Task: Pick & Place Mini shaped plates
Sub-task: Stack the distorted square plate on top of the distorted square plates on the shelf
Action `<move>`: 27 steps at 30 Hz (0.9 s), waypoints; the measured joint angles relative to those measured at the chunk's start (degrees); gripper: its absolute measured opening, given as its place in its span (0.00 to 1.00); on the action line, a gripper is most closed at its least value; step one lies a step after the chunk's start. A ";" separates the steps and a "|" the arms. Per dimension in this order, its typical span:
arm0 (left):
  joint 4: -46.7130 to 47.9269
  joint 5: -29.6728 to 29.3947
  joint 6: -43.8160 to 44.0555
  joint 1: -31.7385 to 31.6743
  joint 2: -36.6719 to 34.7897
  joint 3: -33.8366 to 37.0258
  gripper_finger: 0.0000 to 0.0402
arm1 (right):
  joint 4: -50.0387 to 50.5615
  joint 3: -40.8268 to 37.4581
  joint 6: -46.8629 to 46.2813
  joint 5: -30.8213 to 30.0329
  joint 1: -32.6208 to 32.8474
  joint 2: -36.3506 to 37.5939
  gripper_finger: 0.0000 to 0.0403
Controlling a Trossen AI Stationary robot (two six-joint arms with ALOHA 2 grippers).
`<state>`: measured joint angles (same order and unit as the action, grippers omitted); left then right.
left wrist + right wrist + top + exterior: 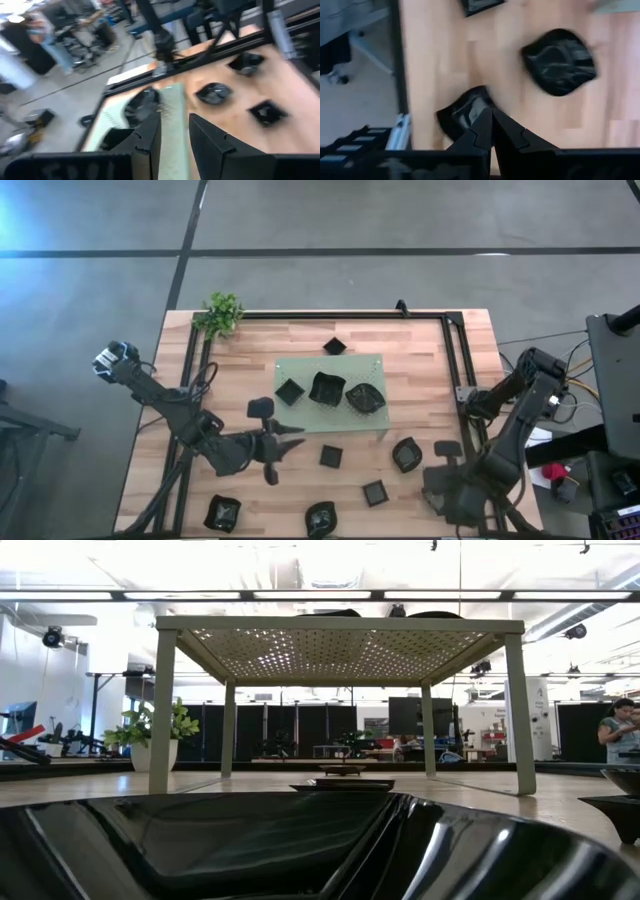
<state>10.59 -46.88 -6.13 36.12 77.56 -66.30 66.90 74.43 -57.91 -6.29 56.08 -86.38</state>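
Nearest the low cam, a glossy black mini plate (300, 845) fills the foreground; its shape can't be read from there. Behind it stands the light green perforated mat (340, 650), raised on four legs.

From above you get the pale wooden table (430, 350) w/ a black rail frame (452, 370) and a small green leafy plant (220, 313) at one left corner. The mat sits mid-table, long axis parallel to the plant-side edge. It carries three black plates in a row along that axis: left one (290, 391), middle one (327, 388), right one (365, 398). A small square plate (334, 345) lies between mat and plant-side edge, corners pointing at the edges, diamond-wise. More plates are scattered toward the opposite edge, e.g. a square one (331, 455) and a rounded one (407, 454); none has a clear long axis.

Left gripper (292, 438) hovers by the mat's left corner on that side, fingers spread, holding nothing. Right gripper (492, 117) is by the right edge, fingers closed tip to tip well above a black rail-side plate (462, 112), holding nothing.

Open room: bare wood left of the mat and in the right corner on the plant side.
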 joint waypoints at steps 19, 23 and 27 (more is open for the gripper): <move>1.04 2.91 4.01 0.02 0.01 0.00 0.24 | -3.45 -0.02 1.15 0.34 1.31 -9.99 0.06; 1.05 2.91 4.68 0.02 0.00 0.00 0.24 | -2.37 -0.02 1.78 0.36 1.29 -11.82 0.12; 1.05 2.91 4.80 0.02 0.00 0.00 0.24 | -2.40 -0.02 4.59 0.34 1.28 -12.55 0.20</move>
<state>11.64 -43.97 -1.33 36.14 77.56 -66.30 64.50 74.41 -53.32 -5.96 57.35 -98.93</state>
